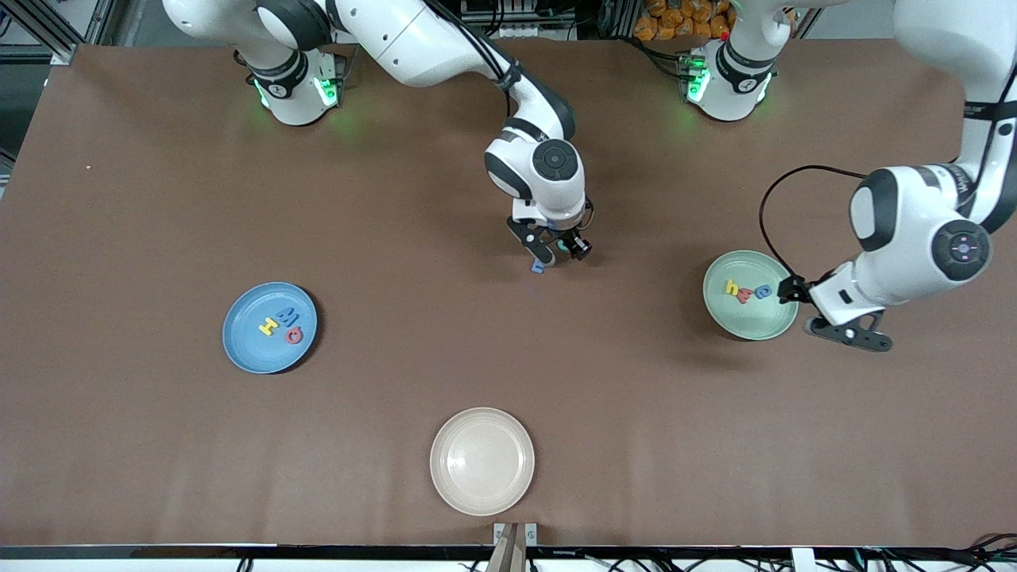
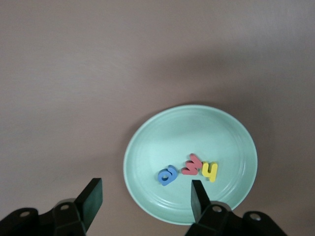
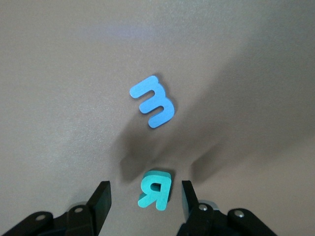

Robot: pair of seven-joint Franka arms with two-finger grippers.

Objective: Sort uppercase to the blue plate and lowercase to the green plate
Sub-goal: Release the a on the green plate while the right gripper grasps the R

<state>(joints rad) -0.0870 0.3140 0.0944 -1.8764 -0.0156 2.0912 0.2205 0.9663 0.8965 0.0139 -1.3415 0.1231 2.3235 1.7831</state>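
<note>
Teal foam, the capital R (image 3: 156,189) stands on the table between your right gripper's (image 3: 145,199) spread fingers, not yet pinched, with the blue small m (image 3: 153,101) just beside it. Your right arm reaches down at mid-table, far lower than the left. Your left gripper (image 2: 146,196) hangs open, empty, over the green plate's (image 2: 147,142) edge.
</note>
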